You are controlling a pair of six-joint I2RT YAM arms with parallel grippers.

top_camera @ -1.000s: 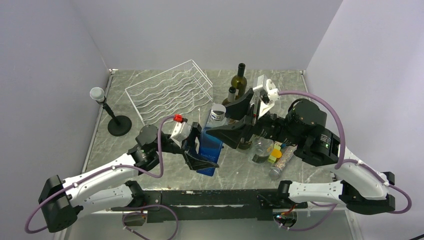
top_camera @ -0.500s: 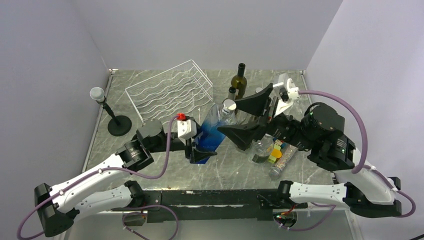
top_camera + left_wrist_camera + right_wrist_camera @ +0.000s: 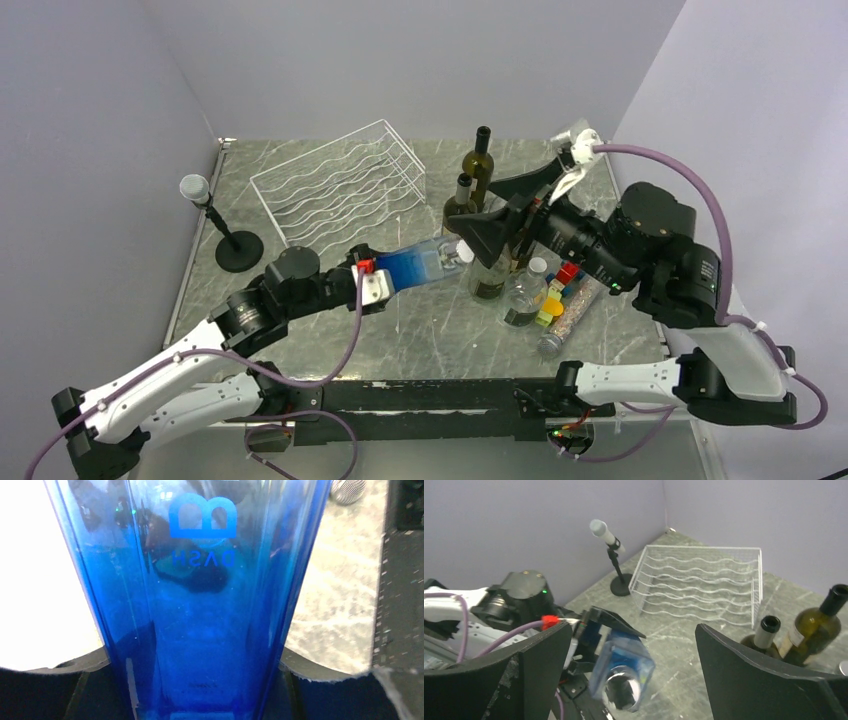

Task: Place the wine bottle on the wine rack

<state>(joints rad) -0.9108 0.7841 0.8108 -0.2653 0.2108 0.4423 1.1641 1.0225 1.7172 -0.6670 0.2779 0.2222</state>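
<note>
The wine bottle (image 3: 415,266) is blue, square-sided glass with a silver cap. It is held off the table and lies nearly level, cap pointing right. My left gripper (image 3: 383,278) is shut on its base end; in the left wrist view the blue bottle (image 3: 205,605) fills the space between the left gripper's (image 3: 205,680) fingers. My right gripper (image 3: 506,212) hangs open to the right of the cap, touching nothing. In the right wrist view the bottle (image 3: 624,670) points cap-first toward the open right gripper (image 3: 633,630). The white wire wine rack (image 3: 340,185) stands at the back left with bare cradles (image 3: 699,585).
Two dark wine bottles (image 3: 481,160) (image 3: 461,200) stand upright just behind the right gripper. A small clear bottle (image 3: 525,300), coloured blocks (image 3: 556,292) and a lying tube (image 3: 565,322) sit below it. A black microphone stand (image 3: 225,235) stands left of the rack.
The right gripper opened, let go of the blue bottle and drew back to the right. The left gripper turned the bottle from upright to nearly level and carried it down and to the left.
</note>
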